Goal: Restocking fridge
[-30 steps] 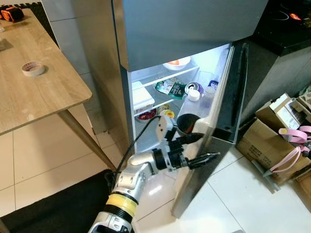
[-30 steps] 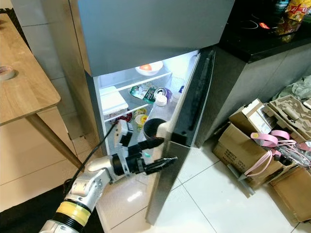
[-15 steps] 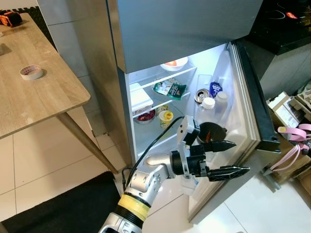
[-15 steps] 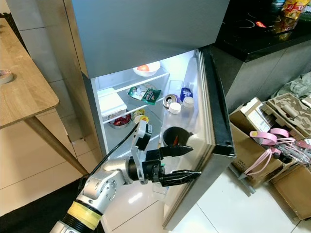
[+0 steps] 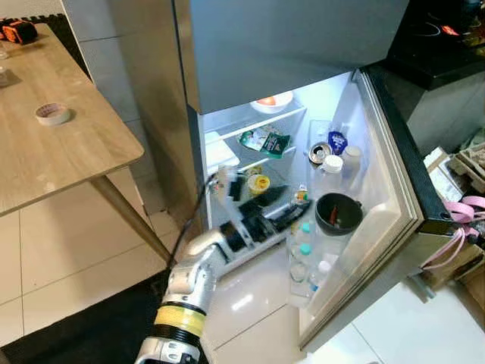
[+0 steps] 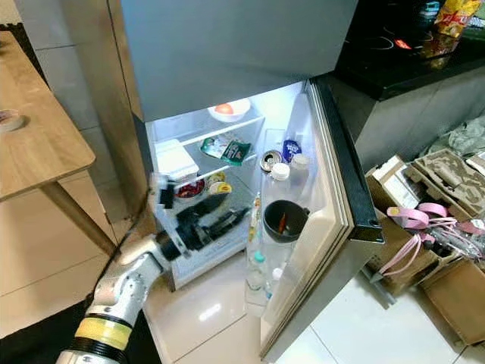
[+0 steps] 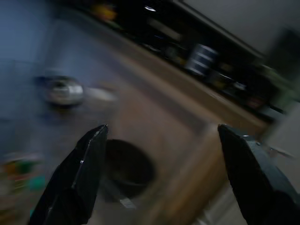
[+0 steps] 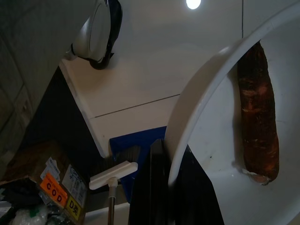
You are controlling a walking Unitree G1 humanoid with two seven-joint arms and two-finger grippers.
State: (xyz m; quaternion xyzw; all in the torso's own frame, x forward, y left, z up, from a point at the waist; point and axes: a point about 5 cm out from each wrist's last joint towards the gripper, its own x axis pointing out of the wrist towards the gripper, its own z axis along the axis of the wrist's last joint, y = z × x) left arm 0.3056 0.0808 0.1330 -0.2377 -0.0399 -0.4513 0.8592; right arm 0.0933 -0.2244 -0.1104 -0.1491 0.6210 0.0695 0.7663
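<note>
Left hand (image 5: 284,203) withdrawn from door (image 5: 394,163), fridge (image 5: 288,45) wide open, fingers toward shelves

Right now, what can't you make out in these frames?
- Left wrist view: motion-blurred; the dark bowl beyond the open left tool is a smear.
- Eye views: labels on the door-shelf bottles are too small to read.
- Right wrist view: the white plate under the sausage-like food is cut off by the frame edge.
- Eye views: the red item inside the black cup is too small to identify.
</note>
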